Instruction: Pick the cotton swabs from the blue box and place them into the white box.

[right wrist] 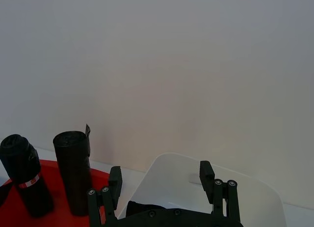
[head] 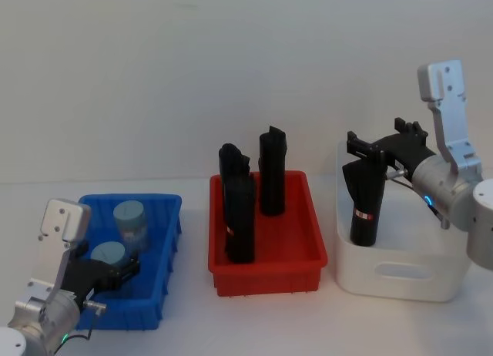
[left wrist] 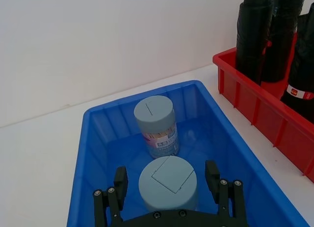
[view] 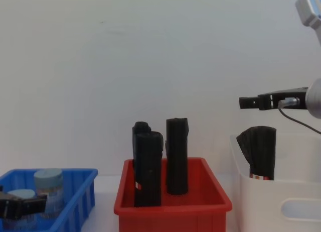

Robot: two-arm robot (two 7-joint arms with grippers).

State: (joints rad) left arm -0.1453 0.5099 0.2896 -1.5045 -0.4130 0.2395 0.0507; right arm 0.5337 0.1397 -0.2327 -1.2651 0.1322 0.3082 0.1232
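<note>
The blue box (left wrist: pixel 91 143) holds two cotton swabs (left wrist: pixel 155 120); my open left hand (left wrist: pixel 166 179) flanks the six o'clock one. The white box (head: pixel 400 277) holds a black roll (head: pixel 366 206), my open right hand (head: pixel 379 142) above it.

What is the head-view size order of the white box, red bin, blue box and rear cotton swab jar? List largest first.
1. white box
2-3. red bin and blue box: they look about alike, so not ranked.
4. rear cotton swab jar, clearly smallest.
</note>
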